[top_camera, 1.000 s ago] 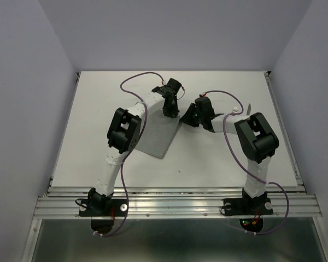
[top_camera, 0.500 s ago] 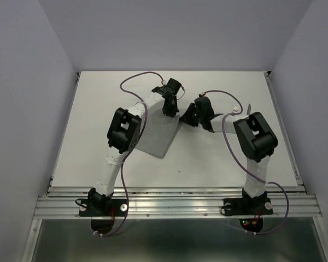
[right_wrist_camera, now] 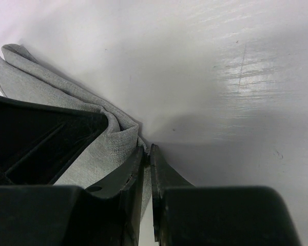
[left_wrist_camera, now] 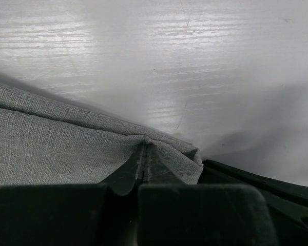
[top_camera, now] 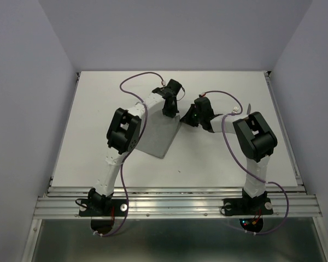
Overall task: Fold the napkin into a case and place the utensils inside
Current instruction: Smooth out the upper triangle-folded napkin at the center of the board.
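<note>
Grey cloth: the napkin (top_camera: 158, 136) lies flat on the white table (top_camera: 218, 164), in front of my left arm. It is not folded into a case yet.
My left pincer (left_wrist_camera: 145, 154): squeezed tight on the napkin's far edge. A little ridge of cloth sticks up between the tips.
My right pincer (right_wrist_camera: 148, 151): tips almost together at the napkin's far right corner. Cloth bunches against one tip; I cannot tell if any is caught between them.
Why there: I think holding two spots on the far edge lets me lift it and bring it over for a fold.
In the way: my two pincers are close together, so they could bump.
Purple cables (top_camera: 134, 82): they loop above the table, off the cloth.
Farther off: a thin pale thing (top_camera: 250, 108) lies past my right arm. It may be the utensils, but it is too small to tell.
</note>
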Robot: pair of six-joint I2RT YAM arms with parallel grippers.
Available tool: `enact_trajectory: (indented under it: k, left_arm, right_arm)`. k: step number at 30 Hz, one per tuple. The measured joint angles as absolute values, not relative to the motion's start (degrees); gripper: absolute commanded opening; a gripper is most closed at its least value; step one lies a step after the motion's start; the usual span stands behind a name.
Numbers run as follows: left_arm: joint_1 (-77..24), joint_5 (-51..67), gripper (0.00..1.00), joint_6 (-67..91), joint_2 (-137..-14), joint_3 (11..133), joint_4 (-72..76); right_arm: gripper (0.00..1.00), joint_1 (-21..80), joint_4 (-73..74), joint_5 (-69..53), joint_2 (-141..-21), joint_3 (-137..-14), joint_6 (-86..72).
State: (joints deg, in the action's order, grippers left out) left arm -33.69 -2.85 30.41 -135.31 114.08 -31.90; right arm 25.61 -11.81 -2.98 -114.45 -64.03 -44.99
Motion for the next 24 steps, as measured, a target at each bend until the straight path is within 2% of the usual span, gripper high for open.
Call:
enact_trajectory:
  k: [12, 13, 14, 16, 19, 24]
  left_arm:
    - [-33.7, -2.4, 0.00, 30.4, -132.6, 110.6, -32.0]
    - [-33.7, -2.4, 0.03, 30.4, -132.4, 110.5, -32.0]
    - [-33.7, -2.4, 0.14, 30.4, -132.3, 110.5, -31.9]
    - [-33.7, -2.5, 0.26, 30.5, -132.2, 110.5, -31.9]
    - [-33.7, -2.9, 0.33, 30.6, -132.2, 110.5, -32.0]
    - [-33.7, -3.7, 0.34, 31.0, -132.3, 110.6, -32.0]
  right_arm:
    - [0.13, 25.6, -11.8, -3.0, -114.5, -64.0, -45.0]
    - [0.13, 25.6, -11.8, -3.0, -114.5, -64.0, -45.0]
    - [0.13, 25.6, -11.8, -3.0, -114.5, -64.0, -45.0]
    - [0.14, 25.6, -11.8, -3.0, -114.5, -64.0, -45.0]
    - [0.14, 25.6, -11.8, -3.0, -114.5, -64.0, -45.0]
    - [0.14, 25.6, -11.8, -3.0, -114.5, -64.0, -45.0]
